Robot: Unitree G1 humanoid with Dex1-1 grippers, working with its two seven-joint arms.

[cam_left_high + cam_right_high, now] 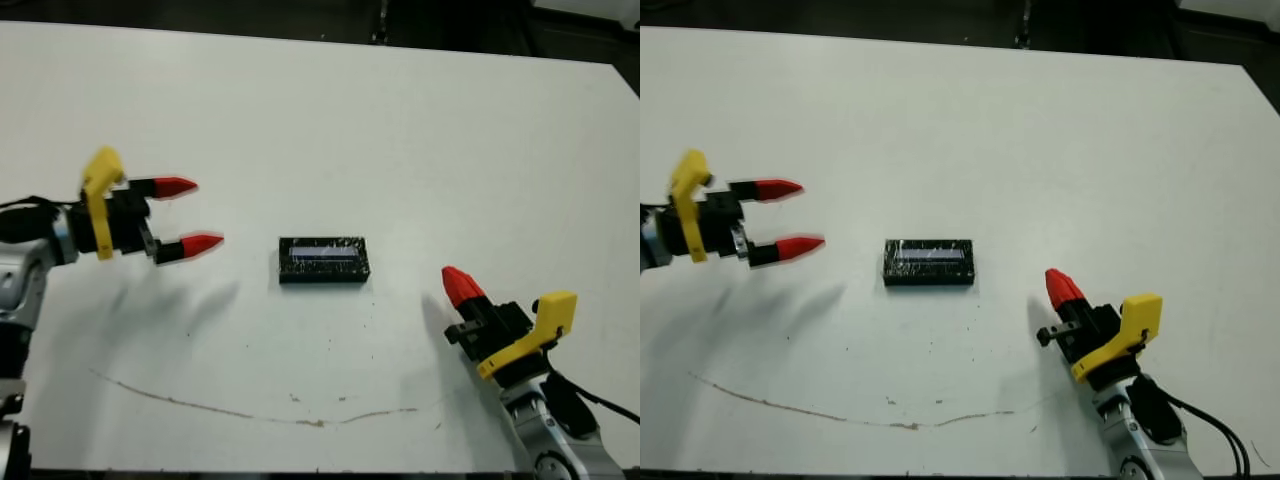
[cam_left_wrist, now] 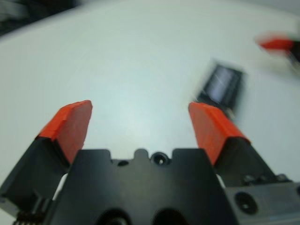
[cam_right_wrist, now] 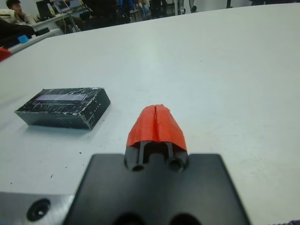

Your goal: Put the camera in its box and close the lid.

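Lid (image 1: 323,259), a flat black rectangular slab with a glittery speckled top and a pale lengthwise stripe, is the one task thing that shows; it covers a black-sided block near the middle of the wide white table (image 1: 400,130), lying flat with its long sides running across the robot's view. Whether the box and the camera are beneath it cannot be told, since neither shows.

Going by size, the table comes first: its white top fills nearly the whole head view, with a dark strip beyond its far edge and a thin brownish curved smear (image 1: 250,410) across the near part, below the lid.

Next, the left claw (image 1: 188,215), black-bodied with a yellow part behind and two red-tipped fingers, hovers to the left of the lid, apart from it, pointing toward it. Its fingers are spread wide with nothing between them; the left wrist view shows the two red tips far apart and the lid blurred beyond.

The right claw (image 1: 458,285), also black and yellow, sits near the table's front right, below and right of the lid and not touching it. Its red fingertips (image 3: 156,124) are pressed together, holding nothing.

People sit at desks far beyond the table (image 3: 14,9).
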